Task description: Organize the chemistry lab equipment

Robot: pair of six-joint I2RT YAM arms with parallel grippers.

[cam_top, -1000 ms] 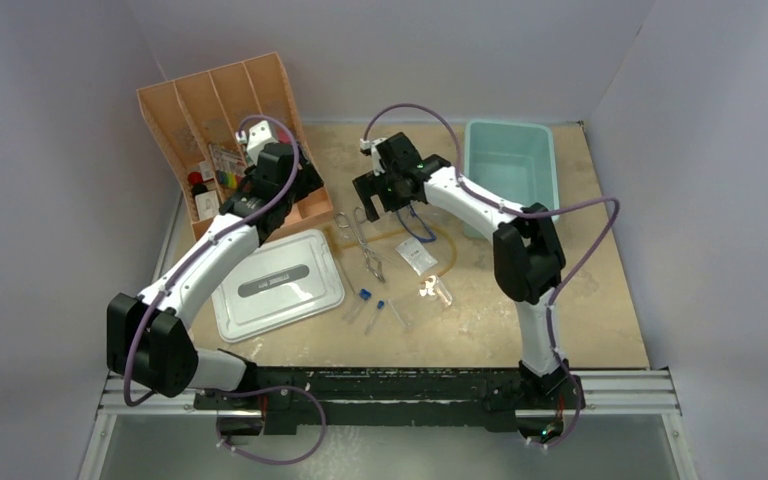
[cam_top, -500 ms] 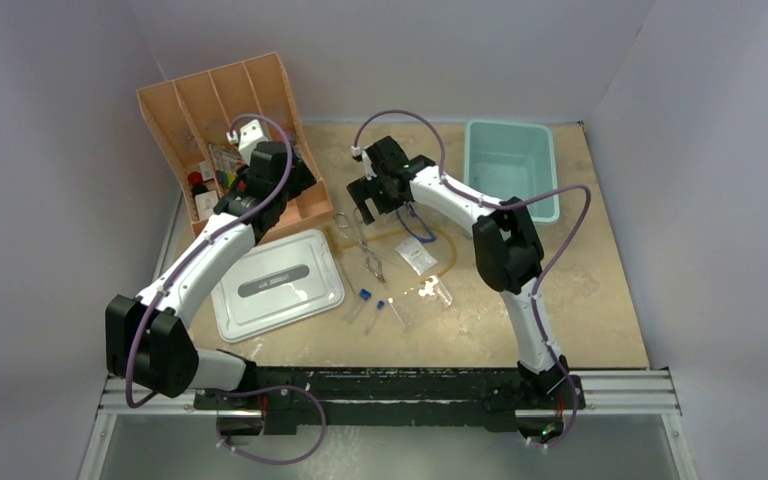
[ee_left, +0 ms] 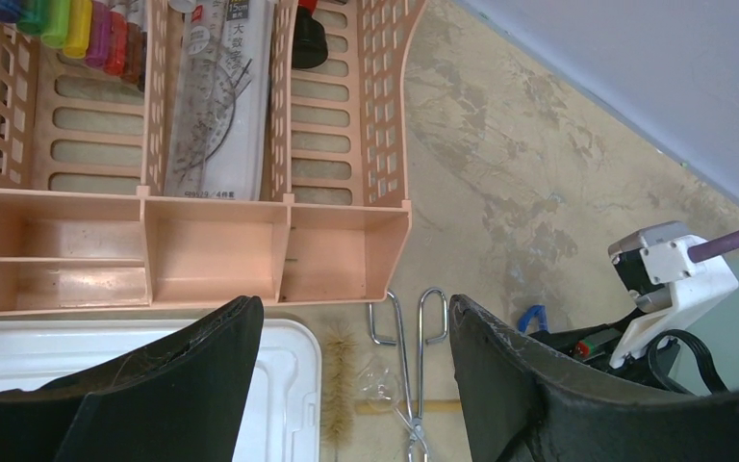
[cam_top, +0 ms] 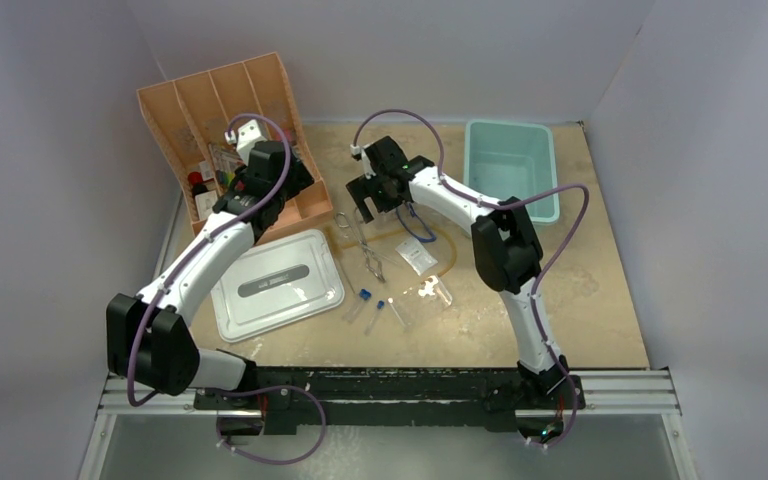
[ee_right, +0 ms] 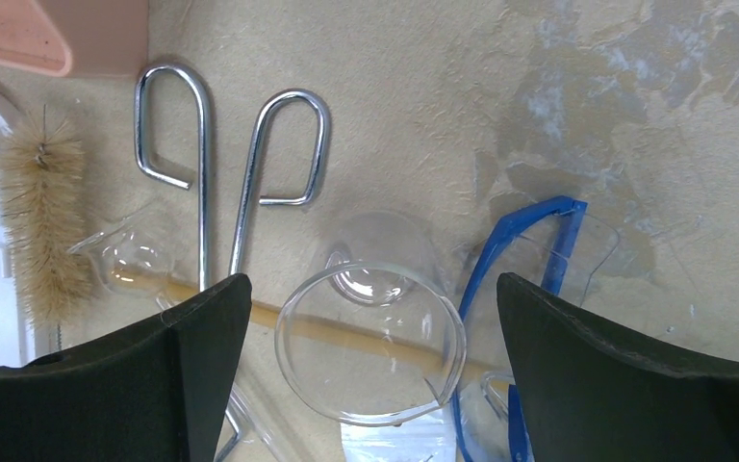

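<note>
The right gripper point(ee_right: 370, 289) hangs with its jaws wide apart over a clear glass beaker point(ee_right: 370, 351). The beaker sits between the forceps point(ee_right: 231, 164) and the blue goggles point(ee_right: 529, 279), in the table's far half. Best to descend straight, straddle the rim and close gently, since glass slips. The left gripper point(ee_left: 351, 308), likewise apart and empty, hovers at the orange organizer point(ee_left: 202, 241)'s near edge. The table point(cam_top: 580, 300) is mottled tan board, enclosed by pale grey walls point(cam_top: 700, 150).

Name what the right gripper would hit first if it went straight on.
Most likely the glass beaker, centred between its open jaws, though how far off it lies is unclear.
</note>
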